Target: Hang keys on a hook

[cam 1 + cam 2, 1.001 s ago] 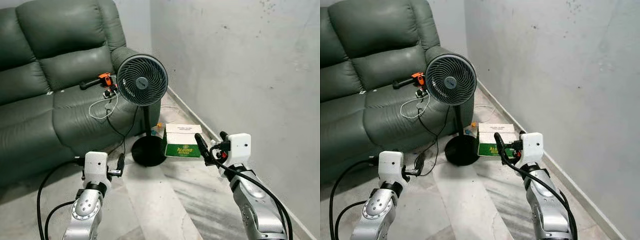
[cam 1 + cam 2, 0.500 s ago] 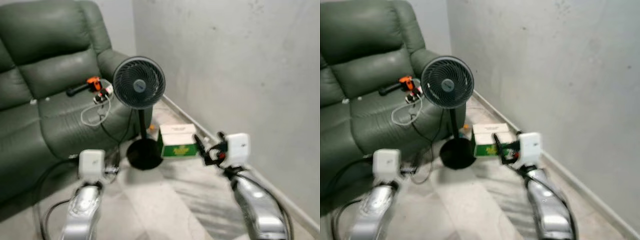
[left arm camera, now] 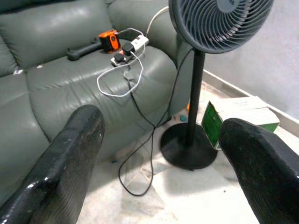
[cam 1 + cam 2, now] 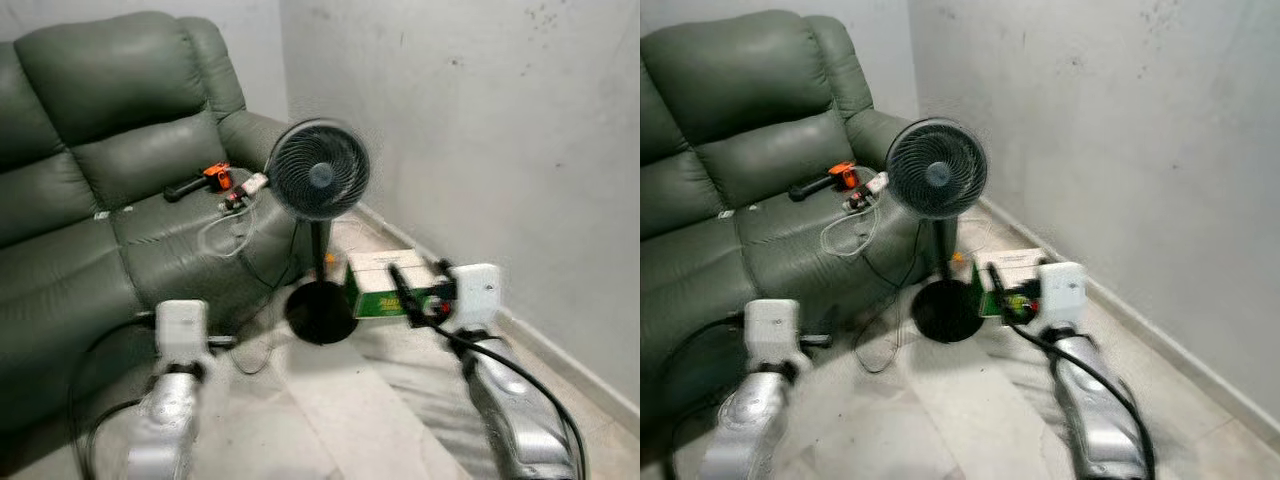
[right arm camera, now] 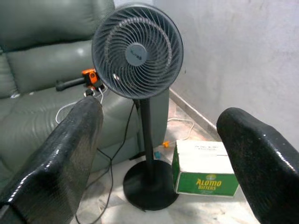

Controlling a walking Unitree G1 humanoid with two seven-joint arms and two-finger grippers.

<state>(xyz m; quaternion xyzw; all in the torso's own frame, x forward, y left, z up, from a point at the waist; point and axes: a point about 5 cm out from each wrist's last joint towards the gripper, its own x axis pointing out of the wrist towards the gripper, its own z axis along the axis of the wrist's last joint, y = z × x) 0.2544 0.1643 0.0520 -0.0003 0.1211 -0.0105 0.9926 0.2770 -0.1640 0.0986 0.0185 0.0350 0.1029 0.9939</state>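
Pincer on the right arm (image 4: 418,298) is riding raised at about four o'clock in the left eye view, its state hard to read through the blur; the left pincer (image 4: 225,342) is showing at seven o'clock, likewise smeared. A standing fan (image 4: 320,185) is occupying the middle, a green and white box (image 4: 385,288) just beside its base at five o'clock of it, and a green sofa (image 4: 90,150) is spreading from nine to eleven o'clock.

Right eye view is giving the same scene, with an orange tool (image 4: 843,174) lying on the sofa seat near a white cable (image 4: 855,225).

Left wrist view is showing that pincer's two black fingers (image 3: 70,158) standing wide apart with nothing between them.

Right wrist view is showing its fingers (image 5: 60,154) equally spread and empty, the fan ahead.

Keys and hook are appearing nowhere, so their place cannot be told. Judging by kind, keys will be light, hard, slippery and loose; the ring is likely the best hold.
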